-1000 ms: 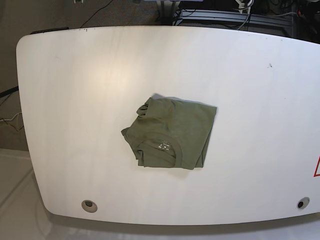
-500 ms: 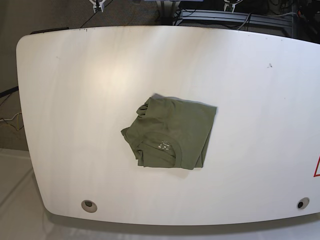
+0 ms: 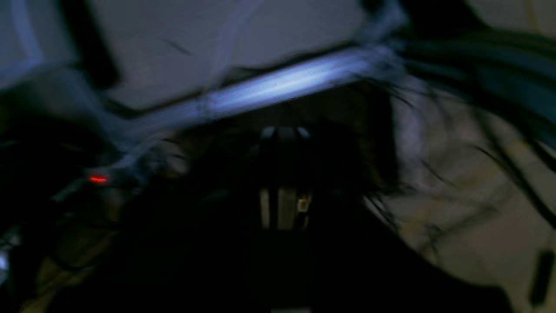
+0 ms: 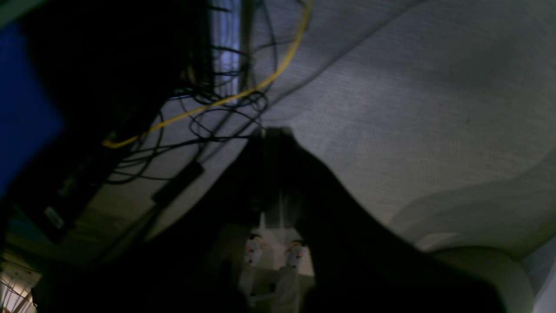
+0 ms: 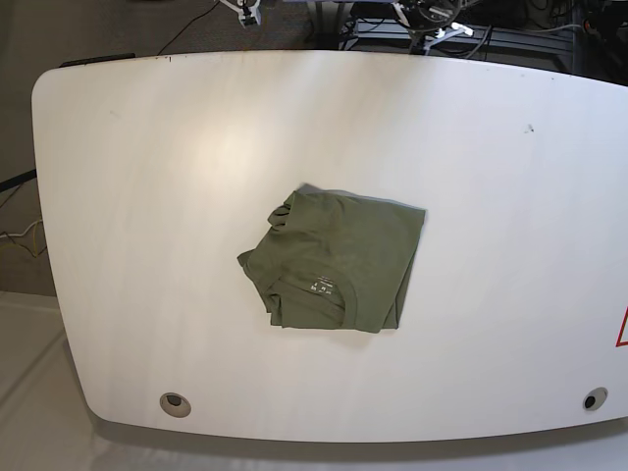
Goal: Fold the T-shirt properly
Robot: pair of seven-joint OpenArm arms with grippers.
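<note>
T-shirt [image 5: 339,260] is being borne in a folded bundle by the middle of the tabletop [image 5: 510,255], its collar toward the edge opposite the arms. Both the left gripper [image 5: 420,47] and the right gripper [image 5: 250,20] are being held closed and empty beyond the far edge, well apart from the cloth, neither being clearly favoured by nearness.

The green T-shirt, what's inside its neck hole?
Inside the neckline of the folded olive-green cotton T-shirt you can see a small pale printed label and more green cloth around it. Whatever lies deeper, between the folded layers, is covered, so I can't tell.
</note>
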